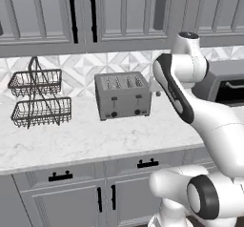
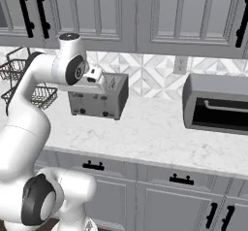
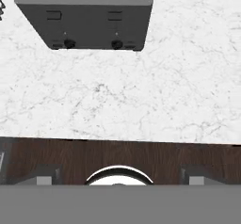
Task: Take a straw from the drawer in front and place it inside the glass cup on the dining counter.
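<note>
The drawer (image 1: pixel 147 164) (image 2: pixel 93 166), a grey panelled front with a black bar handle, sits shut under the marble worktop straight ahead of the base. The straw is hidden. The glass cup and the dining counter are out of view. My arm is folded high above the worktop, with the hand (image 2: pixel 94 79) just in front of the toaster and pointing down. In the hand view my gripper (image 3: pixel 120 177) is open with nothing between its fingertips (image 3: pixel 44 176). It hangs over the worktop's front edge, with dark wood floor below.
A grey toaster (image 1: pixel 121 96) (image 2: pixel 99 101) (image 3: pixel 84 13) stands on the worktop (image 1: pixel 86 140). A two-tier wire basket rack (image 1: pixel 38 99) is at the left and a dark oven box (image 2: pixel 218 104) at the right. Another shut drawer (image 1: pixel 60 176) sits beside the first. Wall cabinets (image 2: pixel 145 11) hang overhead.
</note>
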